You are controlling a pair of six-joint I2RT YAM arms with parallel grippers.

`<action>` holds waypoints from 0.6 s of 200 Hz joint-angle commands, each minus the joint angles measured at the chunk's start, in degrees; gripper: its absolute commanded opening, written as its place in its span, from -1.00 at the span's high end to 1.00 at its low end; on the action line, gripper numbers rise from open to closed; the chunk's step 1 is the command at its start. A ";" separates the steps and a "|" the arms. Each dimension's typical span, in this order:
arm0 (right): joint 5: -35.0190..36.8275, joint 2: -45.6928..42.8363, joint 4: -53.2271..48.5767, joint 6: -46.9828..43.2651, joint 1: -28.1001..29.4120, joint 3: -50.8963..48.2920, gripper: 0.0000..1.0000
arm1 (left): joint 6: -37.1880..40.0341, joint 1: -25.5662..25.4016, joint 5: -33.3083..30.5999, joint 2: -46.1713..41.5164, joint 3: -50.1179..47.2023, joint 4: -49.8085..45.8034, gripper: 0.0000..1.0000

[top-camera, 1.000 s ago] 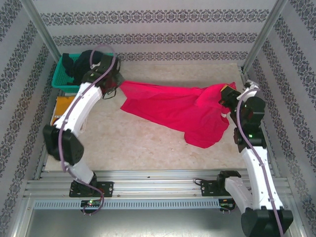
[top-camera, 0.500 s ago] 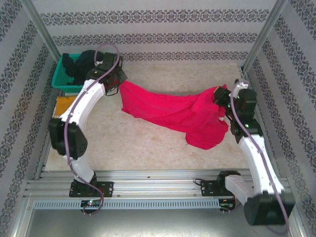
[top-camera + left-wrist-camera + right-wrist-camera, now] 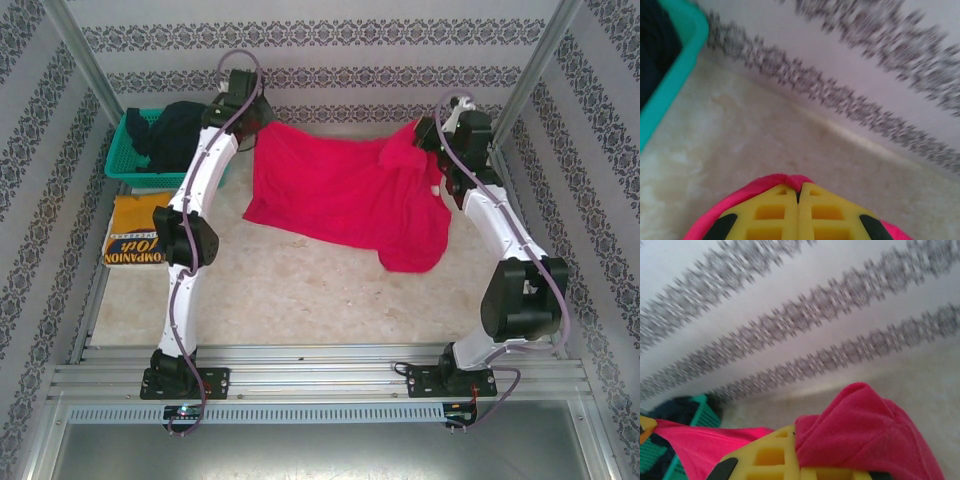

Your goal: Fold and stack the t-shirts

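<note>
The red t-shirt (image 3: 345, 195) hangs stretched between my two grippers near the back wall, its lower part trailing on the table. My left gripper (image 3: 258, 128) is shut on its left top corner; red cloth (image 3: 735, 197) wraps the closed yellow fingers (image 3: 770, 215). My right gripper (image 3: 422, 135) is shut on the right top corner, where a bunch of red cloth (image 3: 865, 430) bulges over the yellow finger (image 3: 767, 457). A folded mustard-yellow t-shirt (image 3: 137, 240) with black lettering lies flat at the table's left edge. A dark t-shirt (image 3: 175, 128) sits in the teal basket (image 3: 122, 165).
The patterned back wall (image 3: 330, 75) stands close behind both grippers. The basket's rim (image 3: 677, 70) is just left of the left gripper. Metal frame posts (image 3: 530, 75) rise at the back corners. Bare tabletop (image 3: 300, 290) lies in front of the red shirt.
Both arms have reached far back toward the wall, carrying the red shirt's corners with them. The shirt has been pulled flatter and dragged backward.
</note>
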 commanded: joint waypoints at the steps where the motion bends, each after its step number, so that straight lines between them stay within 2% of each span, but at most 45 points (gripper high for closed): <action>1: -2.18 -6.33 5.94 -1.07 0.87 3.78 1.00 | 4.53 0.84 -4.07 -8.77 2.41 -3.13 1.00; 33: -2.64 -16.42 3.20 -5.05 1.46 2.96 1.00 | 8.17 0.88 -7.47 -20.35 -4.04 -1.02 1.00; 68: -3.21 -26.44 -1.44 -7.72 1.77 1.41 1.00 | 10.09 0.96 -7.94 -33.38 -15.02 4.80 1.00; 120: -1.77 -36.12 -5.72 -10.98 1.91 1.36 1.00 | 10.53 1.00 -8.67 -46.27 -25.48 9.35 1.00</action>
